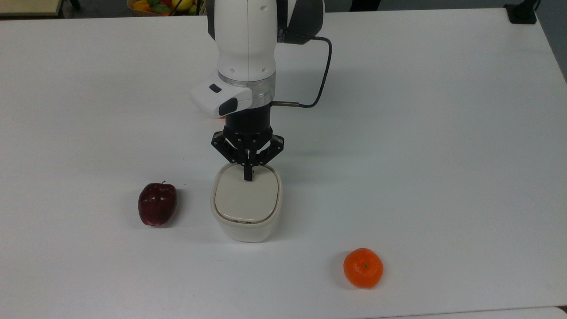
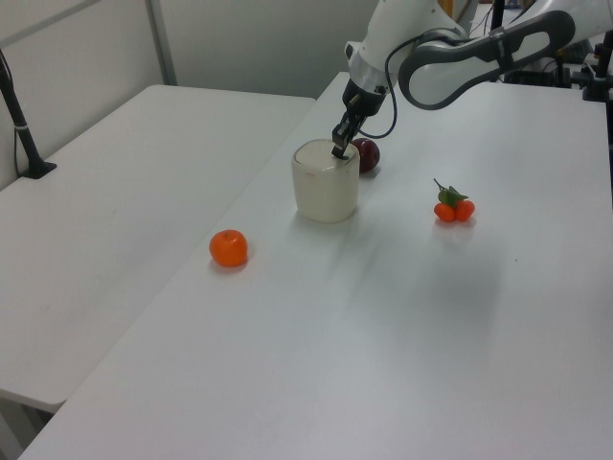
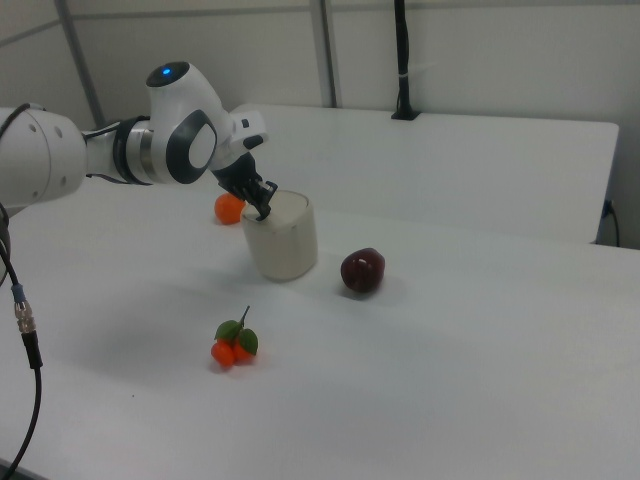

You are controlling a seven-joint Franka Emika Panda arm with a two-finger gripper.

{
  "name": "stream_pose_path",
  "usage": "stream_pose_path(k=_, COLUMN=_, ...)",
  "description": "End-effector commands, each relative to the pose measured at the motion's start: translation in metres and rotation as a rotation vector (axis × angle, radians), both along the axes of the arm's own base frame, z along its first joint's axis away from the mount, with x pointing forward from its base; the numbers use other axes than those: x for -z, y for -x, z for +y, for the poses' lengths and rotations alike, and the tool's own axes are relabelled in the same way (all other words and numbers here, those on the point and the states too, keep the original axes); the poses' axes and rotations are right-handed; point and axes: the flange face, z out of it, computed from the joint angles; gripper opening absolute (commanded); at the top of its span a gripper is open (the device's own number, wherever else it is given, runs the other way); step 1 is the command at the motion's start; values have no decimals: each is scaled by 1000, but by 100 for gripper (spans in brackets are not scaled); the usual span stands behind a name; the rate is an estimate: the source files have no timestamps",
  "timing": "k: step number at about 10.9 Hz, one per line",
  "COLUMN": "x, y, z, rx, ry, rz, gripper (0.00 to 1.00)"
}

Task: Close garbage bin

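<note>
We see the garbage bin [image 1: 246, 204] standing upright near the middle of the white bench [image 1: 443, 133], its flat beige lid [image 1: 246, 197] lying level on the cream body, so the bin looks closed. In the left view the bin [image 2: 326, 182] shows the same flat top, and in the right view it [image 3: 283, 238] stands just in front of the arm. The pincer [image 1: 247, 176] points down at the lid's far edge in the top view, its two black fingers pressed together with no gap between them and nothing held; the tips appear to touch the lid. We see the same contact in the left view, where the pincer [image 2: 338, 149] meets the bin's top rim, and in the right view, where the pincer [image 3: 264, 211] sits at the rim's left side. A dark red apple [image 1: 157, 204] lies to the top view's left of the bin, near it but apart. An orange [image 1: 363, 267] sits well apart toward the top view's lower right. A small cluster of orange fruits with green leaves [image 2: 453, 205] lies to the left view's right of the bin.
</note>
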Motion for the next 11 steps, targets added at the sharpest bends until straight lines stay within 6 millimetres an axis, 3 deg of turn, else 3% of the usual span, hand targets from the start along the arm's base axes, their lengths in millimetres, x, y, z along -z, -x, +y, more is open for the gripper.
stream_pose_path(k=1, x=19, y=4, z=3, rx=4, ry=7, rz=47, gripper=0)
stream_pose_path(k=8, x=18, y=4, z=3, rx=5, ry=6, rz=46, gripper=0)
stream_pose_path(k=11, x=-6, y=6, z=1, rx=14, ry=-5, rz=21, gripper=0)
